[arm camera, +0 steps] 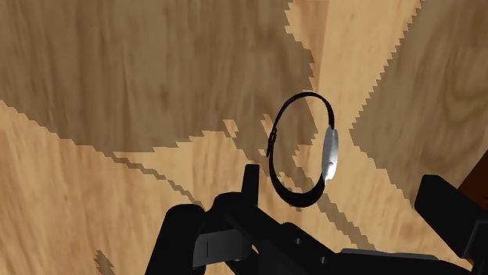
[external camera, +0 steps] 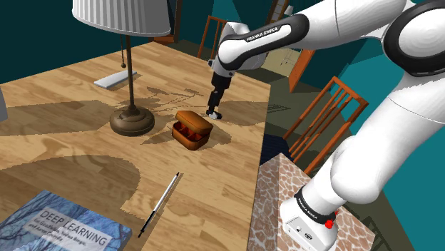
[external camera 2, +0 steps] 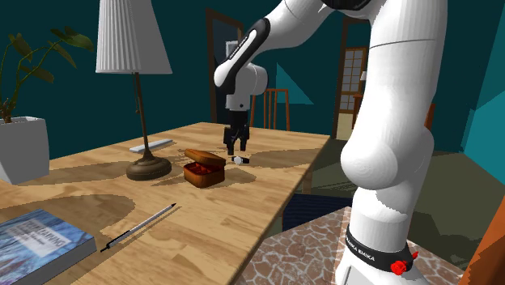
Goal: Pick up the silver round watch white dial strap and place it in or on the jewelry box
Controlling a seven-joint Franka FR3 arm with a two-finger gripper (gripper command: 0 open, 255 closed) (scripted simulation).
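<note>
Watch (arm camera: pixel 331 152) lies on the wooden bench (external camera: pixel 71 142), silver case with a dark strap loop, just beside the jewelry box (external camera: pixel 192 130) on its far side from the lamp (external camera: pixel 132 121). Box is open, brown with red lining, lid tipped back.

Surroundings:
- lamp with a pleated white shade, base near the box on the shoulder view's left
- flat pale item (external camera: pixel 116 78) behind the lamp, well apart from the watch
- pen (external camera: pixel 158 205) and a book (external camera: pixel 57 228) toward the near end of the bench, well clear
- white plant pot (external camera 2: pixel 23 146) at the second exterior view's left
- wooden chairs (external camera: pixel 324 121) off the bench edge

Nothing sits between watch and box.

Arm reaches out from the stand (external camera: pixel 299 207), forearm angled down, wrist pointing about straight down at the bench. Tool (external camera: pixel 214 112) is low over the watch. In the wrist view the tool's fingers (arm camera: pixel 250 183) stand apart with the watch between them, nearer one finger; not clamped. Can't tell if that finger touches the strap.
</note>
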